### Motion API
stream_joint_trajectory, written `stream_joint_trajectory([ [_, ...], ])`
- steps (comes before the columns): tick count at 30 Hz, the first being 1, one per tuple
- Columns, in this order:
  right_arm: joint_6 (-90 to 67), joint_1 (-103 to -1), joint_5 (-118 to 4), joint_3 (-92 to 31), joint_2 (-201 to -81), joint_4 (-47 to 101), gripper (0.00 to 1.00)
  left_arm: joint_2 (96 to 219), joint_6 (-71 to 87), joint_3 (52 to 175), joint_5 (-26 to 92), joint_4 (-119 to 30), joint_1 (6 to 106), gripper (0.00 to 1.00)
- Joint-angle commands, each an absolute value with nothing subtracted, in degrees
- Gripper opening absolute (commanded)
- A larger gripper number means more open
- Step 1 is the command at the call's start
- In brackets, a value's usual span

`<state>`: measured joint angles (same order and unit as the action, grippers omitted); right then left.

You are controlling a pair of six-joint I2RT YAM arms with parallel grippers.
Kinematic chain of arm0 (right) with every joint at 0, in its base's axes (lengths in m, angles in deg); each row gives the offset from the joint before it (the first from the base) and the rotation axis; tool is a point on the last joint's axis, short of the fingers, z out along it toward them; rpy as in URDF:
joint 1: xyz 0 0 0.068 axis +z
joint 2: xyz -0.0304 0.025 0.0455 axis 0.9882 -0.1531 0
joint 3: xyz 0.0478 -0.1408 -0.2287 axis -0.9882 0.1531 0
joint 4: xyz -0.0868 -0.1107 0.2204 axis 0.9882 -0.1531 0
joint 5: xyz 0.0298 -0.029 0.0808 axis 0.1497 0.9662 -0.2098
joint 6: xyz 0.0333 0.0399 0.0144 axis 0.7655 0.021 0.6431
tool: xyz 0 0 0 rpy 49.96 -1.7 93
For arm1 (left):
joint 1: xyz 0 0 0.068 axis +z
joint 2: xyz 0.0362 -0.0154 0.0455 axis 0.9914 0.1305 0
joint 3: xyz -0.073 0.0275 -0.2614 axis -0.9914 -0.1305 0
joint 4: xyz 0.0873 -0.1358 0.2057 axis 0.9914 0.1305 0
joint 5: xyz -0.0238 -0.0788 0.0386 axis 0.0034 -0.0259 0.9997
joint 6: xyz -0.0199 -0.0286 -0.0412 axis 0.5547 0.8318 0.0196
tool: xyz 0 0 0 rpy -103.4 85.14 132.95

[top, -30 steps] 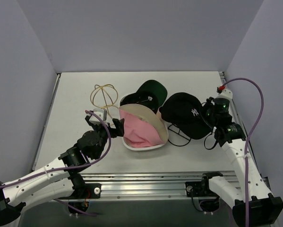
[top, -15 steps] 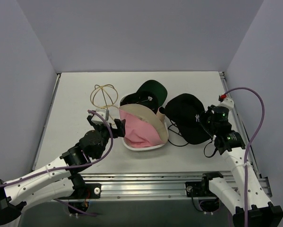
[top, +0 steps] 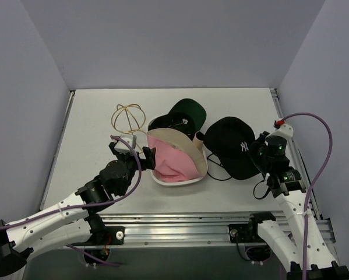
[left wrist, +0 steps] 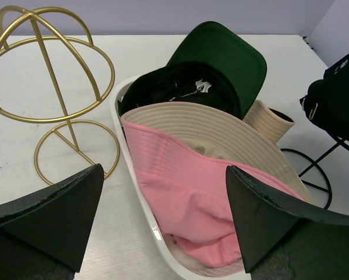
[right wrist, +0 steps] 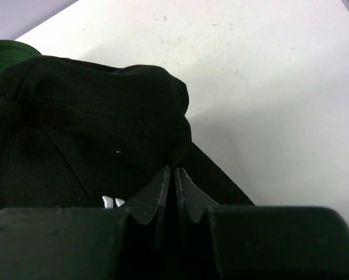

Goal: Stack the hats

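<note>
A pink hat lies in a white tray, with its beige inside showing at the far side and a dark green cap behind. My left gripper is open at the tray's left rim; in the left wrist view it frames the pink hat, with its beige inside and the green cap beyond. A black cap with a white logo sits on a black wire stand. My right gripper is shut on its right side; in the right wrist view it pinches the black cap.
A gold wire hat stand is left of the tray, close to my left gripper; it also shows in the left wrist view. The black wire stand is right of the tray. Walls close in the table on three sides.
My right gripper has shifted nearer and slightly right, dragging the black cap with it. My left gripper has crept a little toward the tray.
</note>
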<state>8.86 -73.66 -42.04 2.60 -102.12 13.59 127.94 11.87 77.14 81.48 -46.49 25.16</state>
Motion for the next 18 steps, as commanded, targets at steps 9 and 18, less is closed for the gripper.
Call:
stream_joint_trajectory([
  [9,8.5,-73.5,-43.0,2.2,-102.1,14.5,0.26,128.0,11.0,79.2,81.1,-48.9,24.8,0.95],
  [18,8.7,-73.4,-41.6,-4.1,-102.2,11.5,0.37,127.8,11.0,79.2,81.0,-49.0,24.8,0.95],
])
